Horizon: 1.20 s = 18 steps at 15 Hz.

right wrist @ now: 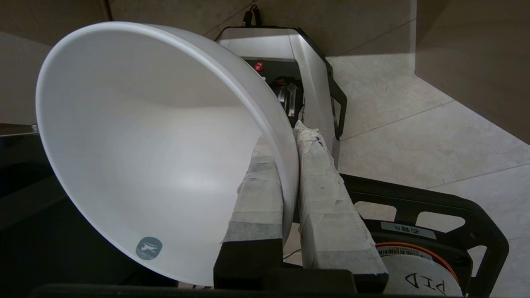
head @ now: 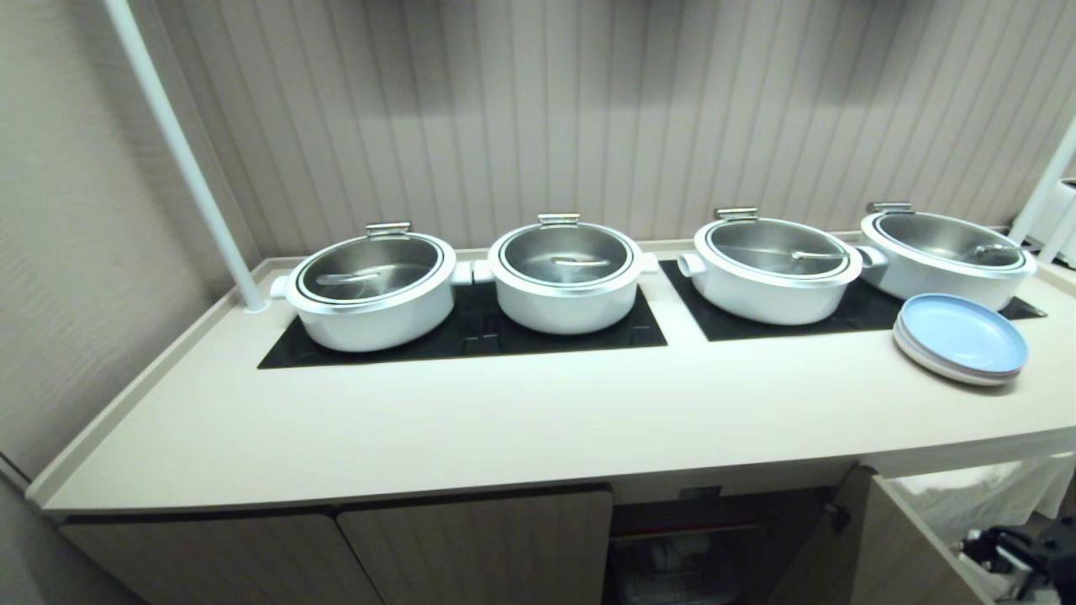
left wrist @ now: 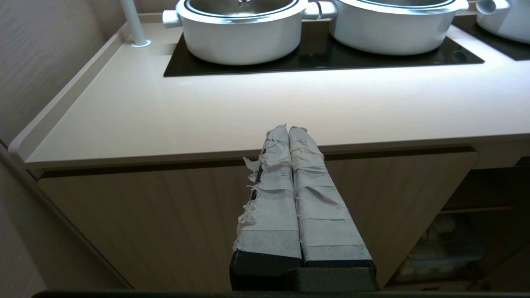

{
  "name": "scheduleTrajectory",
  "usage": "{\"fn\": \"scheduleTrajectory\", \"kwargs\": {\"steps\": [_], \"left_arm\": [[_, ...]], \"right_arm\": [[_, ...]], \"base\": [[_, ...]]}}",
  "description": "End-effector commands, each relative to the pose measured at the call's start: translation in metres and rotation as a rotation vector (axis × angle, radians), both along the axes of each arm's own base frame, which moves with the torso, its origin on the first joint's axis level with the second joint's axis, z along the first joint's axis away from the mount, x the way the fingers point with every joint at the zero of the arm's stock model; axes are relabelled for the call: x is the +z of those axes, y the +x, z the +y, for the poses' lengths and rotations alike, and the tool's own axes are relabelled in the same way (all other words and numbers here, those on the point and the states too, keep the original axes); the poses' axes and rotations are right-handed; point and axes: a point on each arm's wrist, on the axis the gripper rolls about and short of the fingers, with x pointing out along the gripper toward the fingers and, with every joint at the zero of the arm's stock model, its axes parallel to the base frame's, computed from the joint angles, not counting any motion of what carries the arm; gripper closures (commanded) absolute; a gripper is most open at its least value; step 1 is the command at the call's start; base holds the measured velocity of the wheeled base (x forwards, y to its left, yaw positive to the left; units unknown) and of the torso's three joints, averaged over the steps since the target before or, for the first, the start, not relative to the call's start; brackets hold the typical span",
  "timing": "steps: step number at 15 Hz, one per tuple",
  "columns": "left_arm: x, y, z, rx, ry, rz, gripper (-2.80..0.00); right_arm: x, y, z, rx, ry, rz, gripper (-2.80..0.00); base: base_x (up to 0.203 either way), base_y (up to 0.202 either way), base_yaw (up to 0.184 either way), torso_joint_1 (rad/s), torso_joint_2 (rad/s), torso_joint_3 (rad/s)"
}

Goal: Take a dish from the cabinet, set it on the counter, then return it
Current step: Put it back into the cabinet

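The dish [right wrist: 136, 136], empty, is clamped by its rim in the right tool [right wrist: 285, 136]; left tool [left wrist: 288, 131] closed.

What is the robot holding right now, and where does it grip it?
The right gripper pinches the white bowl by its rim, one finger inside, one outside. The left gripper holds nothing.

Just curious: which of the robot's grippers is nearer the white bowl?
Right. The right gripper is shut on the bowl's rim; the left gripper, shut and empty, hangs before the counter edge.
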Motion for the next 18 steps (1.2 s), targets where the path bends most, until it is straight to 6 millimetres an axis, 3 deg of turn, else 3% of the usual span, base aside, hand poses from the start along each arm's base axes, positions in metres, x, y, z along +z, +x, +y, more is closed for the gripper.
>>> {"fn": "scheduleTrajectory", "kwargs": {"steps": [1,18], "left_arm": [[0.0001,0.0000,0.0000,0.000,0.000,-0.001,0.00],[0.0001,0.0000,0.0000,0.000,0.000,-0.001,0.00]], "right_arm": [[0.0001,0.0003,0.0002,-0.002,0.001,0.002,0.00],[-0.0002,0.0002,0.0002,-0.002,0.001,0.002,0.00]], "base": [[0.000,0.000,0.000,0.000,0.00,0.000],[0.000,0.000,0.000,0.000,0.00,0.000]]}}
